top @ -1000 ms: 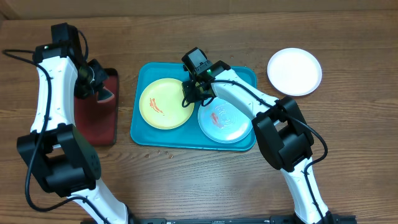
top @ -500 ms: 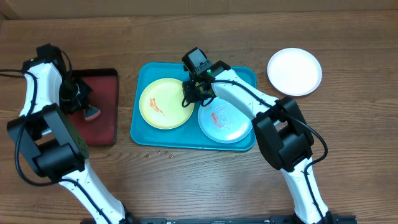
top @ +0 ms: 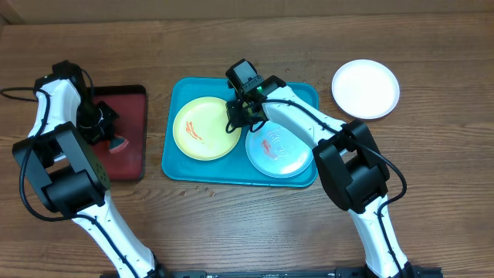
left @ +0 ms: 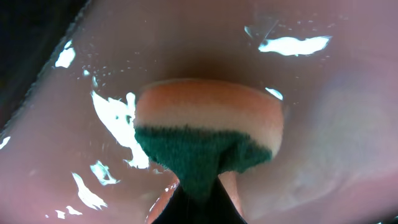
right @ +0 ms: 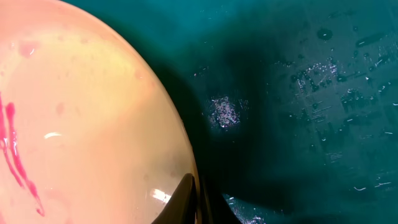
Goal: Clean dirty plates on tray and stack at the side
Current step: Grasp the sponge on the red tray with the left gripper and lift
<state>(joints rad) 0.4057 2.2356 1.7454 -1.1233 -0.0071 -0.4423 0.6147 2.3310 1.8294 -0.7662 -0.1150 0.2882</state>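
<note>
Left fingers (left: 194, 213) were noted clamped on sponge (left: 205, 121) over red tray (top: 133, 162). Right fingers (right: 185, 198) were closed on yellow plate (top: 197, 127) rim, 3 o'clock side, in blue tray (top: 179, 166).

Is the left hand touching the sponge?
Touching. The left wrist view shows the left hand pinching the sponge by its green scouring layer between shut fingertips.

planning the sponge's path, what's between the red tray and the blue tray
Only a strip of bare wooden table separates the dark red tray from the turquoise tray, seen in the overhead view.
</note>
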